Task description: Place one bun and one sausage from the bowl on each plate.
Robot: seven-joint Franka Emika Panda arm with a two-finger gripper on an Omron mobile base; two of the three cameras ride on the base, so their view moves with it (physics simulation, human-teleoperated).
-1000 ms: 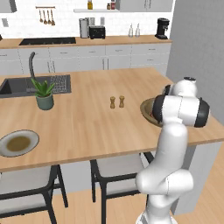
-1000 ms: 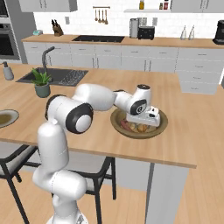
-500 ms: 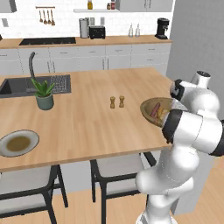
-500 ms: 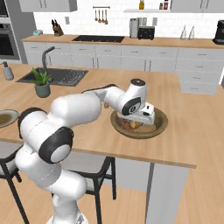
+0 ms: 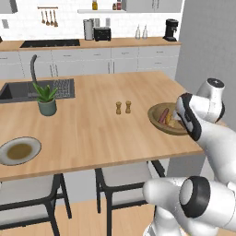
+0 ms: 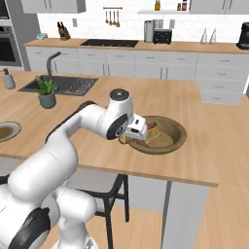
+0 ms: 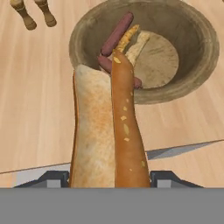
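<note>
The tool (image 7: pixel 110 177) is clamped across the lower end of a bun (image 7: pixel 107 131), held over the counter (image 7: pixel 35 109) just beside the bowl (image 7: pixel 192 83). The bun is probably light and soft (easily crushed), best gripped across its width. In the bowl lie sausages (image 7: pixel 117 33) and another bun (image 7: pixel 136 43); the grey-white plate (image 5: pixel 5 159) sits well apart, with no bun or sausage on it.

Two small wooden shakers (image 5: pixel 123 107) standing mid-counter, side by side. Potted plant (image 5: pixel 46 98) sitting nr the sink (image 5: pixel 27 90) w/ dark faucet (image 5: pixel 33 67) arching over it (toaster, coffee maker lining back wall).
</note>
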